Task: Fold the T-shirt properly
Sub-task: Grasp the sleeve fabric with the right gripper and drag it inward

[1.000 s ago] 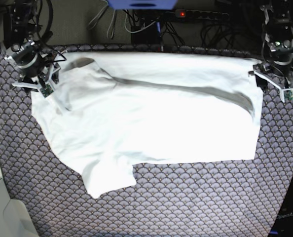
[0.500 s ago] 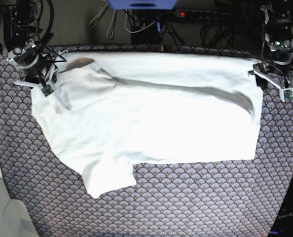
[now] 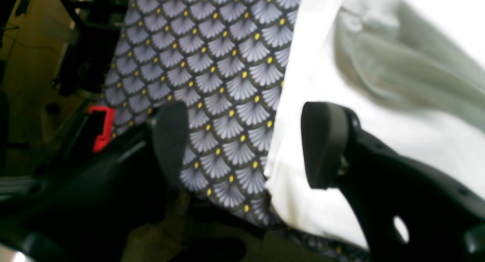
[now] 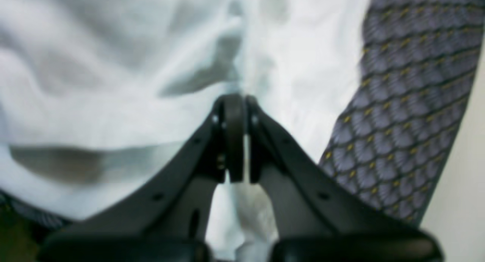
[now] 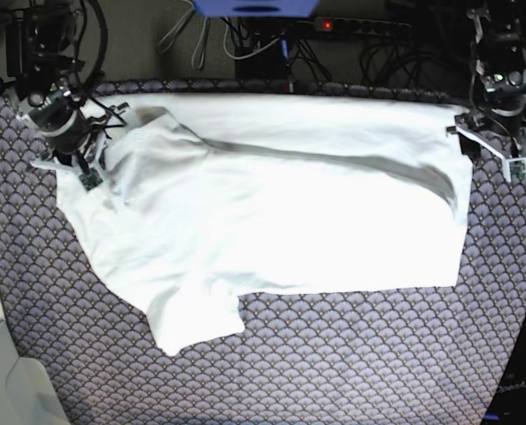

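Observation:
The white T-shirt (image 5: 281,212) lies spread on the patterned table cover, partly folded, with one sleeve sticking out at the front left. My right gripper (image 5: 81,161) is at the shirt's far left edge. In the right wrist view it (image 4: 235,102) is shut, and wrinkles in the shirt (image 4: 113,102) converge at its tips. My left gripper (image 5: 493,146) is at the shirt's far right corner. In the left wrist view it (image 3: 246,144) is open and straddles the shirt's edge (image 3: 310,65), one finger over the cloth and one over the cover.
The table cover (image 5: 334,372) has a grey fan pattern with yellow dots. Cables and a power strip (image 5: 351,27) lie behind the table's far edge. A pale bin (image 5: 6,381) stands at the front left corner.
My right gripper has moved a little nearer and onto the shirt's left edge, and the cloth beside it has bunched and risen. The left arm has not moved.

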Controlling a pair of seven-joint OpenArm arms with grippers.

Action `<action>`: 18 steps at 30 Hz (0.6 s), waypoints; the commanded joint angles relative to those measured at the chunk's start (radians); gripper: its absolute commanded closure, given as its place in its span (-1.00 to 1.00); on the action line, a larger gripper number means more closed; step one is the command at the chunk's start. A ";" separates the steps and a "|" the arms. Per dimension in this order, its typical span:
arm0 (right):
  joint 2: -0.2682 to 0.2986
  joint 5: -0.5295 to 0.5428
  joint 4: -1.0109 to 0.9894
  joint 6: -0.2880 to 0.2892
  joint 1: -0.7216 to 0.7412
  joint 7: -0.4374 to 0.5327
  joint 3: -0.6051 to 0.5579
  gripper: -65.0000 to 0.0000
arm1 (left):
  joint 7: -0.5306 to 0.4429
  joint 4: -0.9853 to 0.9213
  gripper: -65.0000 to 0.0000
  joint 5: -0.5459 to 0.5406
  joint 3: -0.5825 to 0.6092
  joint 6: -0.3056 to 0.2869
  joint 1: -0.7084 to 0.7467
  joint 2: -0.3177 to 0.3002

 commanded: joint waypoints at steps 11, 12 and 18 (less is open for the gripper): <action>-0.009 0.006 0.037 -0.008 0.149 -0.156 -0.134 1.00 | -0.021 0.021 -0.40 0.006 -0.009 0.004 0.001 -0.012; -0.009 0.006 0.037 -0.008 0.167 -0.168 -0.144 1.00 | -0.021 0.021 -0.40 0.006 -0.009 0.004 0.001 -0.012; -0.010 0.006 0.029 -0.008 0.283 -0.254 -0.200 1.00 | -0.021 0.021 -0.40 0.006 -0.009 0.004 0.004 -0.012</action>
